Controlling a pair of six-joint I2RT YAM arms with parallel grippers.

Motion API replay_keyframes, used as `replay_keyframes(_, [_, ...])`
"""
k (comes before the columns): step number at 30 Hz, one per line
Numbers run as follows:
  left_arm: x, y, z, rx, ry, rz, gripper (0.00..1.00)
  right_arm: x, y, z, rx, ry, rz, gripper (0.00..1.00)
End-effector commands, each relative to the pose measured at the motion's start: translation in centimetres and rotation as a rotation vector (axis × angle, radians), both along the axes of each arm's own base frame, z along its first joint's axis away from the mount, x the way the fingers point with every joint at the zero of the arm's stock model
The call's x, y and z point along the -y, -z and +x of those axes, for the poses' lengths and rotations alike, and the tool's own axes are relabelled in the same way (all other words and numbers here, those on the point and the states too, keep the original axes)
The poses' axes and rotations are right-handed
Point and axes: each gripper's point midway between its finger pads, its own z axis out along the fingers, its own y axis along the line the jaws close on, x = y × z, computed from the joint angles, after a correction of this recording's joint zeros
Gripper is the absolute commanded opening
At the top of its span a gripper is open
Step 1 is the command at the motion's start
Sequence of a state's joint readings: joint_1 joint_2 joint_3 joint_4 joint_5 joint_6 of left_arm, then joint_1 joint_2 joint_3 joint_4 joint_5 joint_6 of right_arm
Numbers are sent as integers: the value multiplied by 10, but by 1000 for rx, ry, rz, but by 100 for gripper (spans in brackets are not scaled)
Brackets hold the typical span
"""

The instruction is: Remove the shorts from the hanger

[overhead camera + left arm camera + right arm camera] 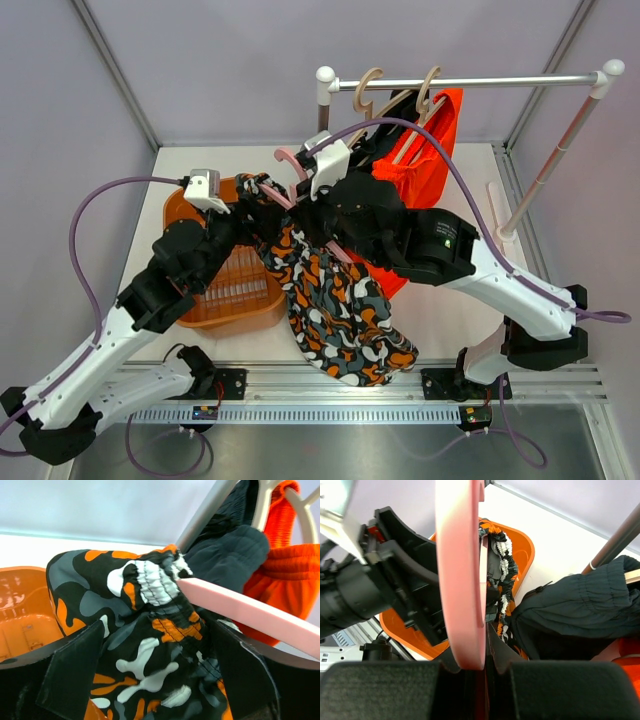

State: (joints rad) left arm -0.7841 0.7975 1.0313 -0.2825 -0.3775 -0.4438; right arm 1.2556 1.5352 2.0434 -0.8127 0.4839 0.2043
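The camouflage shorts [335, 310] hang from a pink hanger [288, 158] over the table's middle. My left gripper [255, 200] is open with its fingers either side of the shorts' waistband [145, 645], close to the pink hanger arm [250, 612]. My right gripper [312, 200] is shut on the pink hanger [460, 570], with the camouflage waistband [502, 575] just beyond. The dark navy shorts [365, 215] and the bright orange shorts [425, 160] hang behind on wooden hangers [372, 85]. They also show in the left wrist view as navy [230, 550] and orange [290, 580].
An orange basket [215, 300] sits on the table under my left arm, its rim also in the wrist views [20, 615] [522, 545]. A clothes rail [480, 82] crosses the back on white posts, with a slanted leg [555, 160] at the right.
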Motion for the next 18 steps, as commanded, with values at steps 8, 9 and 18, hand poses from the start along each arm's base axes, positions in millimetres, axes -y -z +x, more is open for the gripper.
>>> replay_keyframes(8, [-22, -13, 7, 36, -132, -65, 20, 12, -36, -14, 40, 14, 83, 0])
replay_keyframes(9, [-25, -12, 7, 34, -146, -60, 5, 16, -35, -16, 38, 11, 78, 0])
replay_keyframes(18, [-65, -10, 15, 6, -374, -41, 0, 42, -25, -48, 6, -22, 75, 0])
